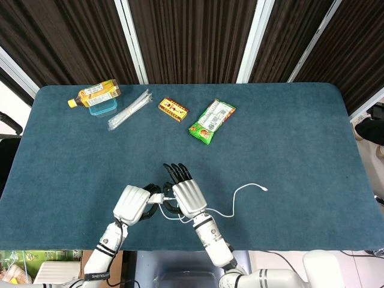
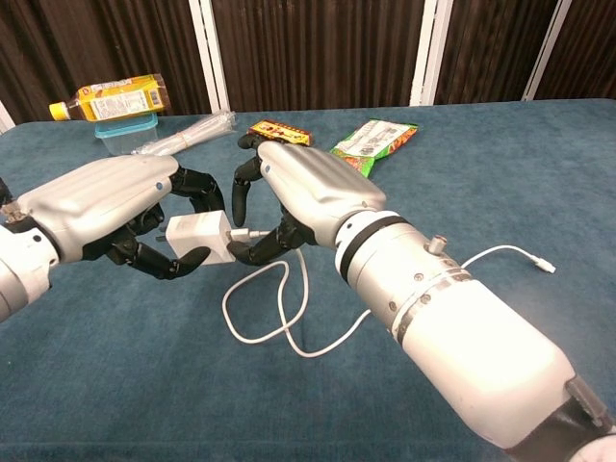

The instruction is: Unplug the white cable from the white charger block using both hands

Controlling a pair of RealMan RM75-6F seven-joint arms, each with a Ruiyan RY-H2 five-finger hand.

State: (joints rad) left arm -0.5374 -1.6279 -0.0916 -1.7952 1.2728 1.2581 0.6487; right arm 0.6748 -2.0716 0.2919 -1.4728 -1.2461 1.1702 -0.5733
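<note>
My left hand (image 2: pixel 106 207) (image 1: pixel 132 204) grips the white charger block (image 2: pixel 197 236) (image 1: pixel 155 197) well above the blue table, near its front edge. The white cable (image 2: pixel 279 318) (image 1: pixel 240 192) is plugged into the block's right side, loops on the cloth and ends in a small connector (image 2: pixel 544 265) (image 1: pixel 264 189) to the right. My right hand (image 2: pixel 308 188) (image 1: pixel 187 198) sits right against the block. Its fingers arch over the plug and its thumb lies under it, with a small gap still showing above the plug.
Along the far side lie a tea bottle (image 1: pixel 95 93) on a blue container (image 1: pixel 102 108), a clear packet of sticks (image 1: pixel 129 110), an orange box (image 1: pixel 173 108) and a green snack packet (image 1: pixel 212 122). The table's front edge runs close behind both wrists.
</note>
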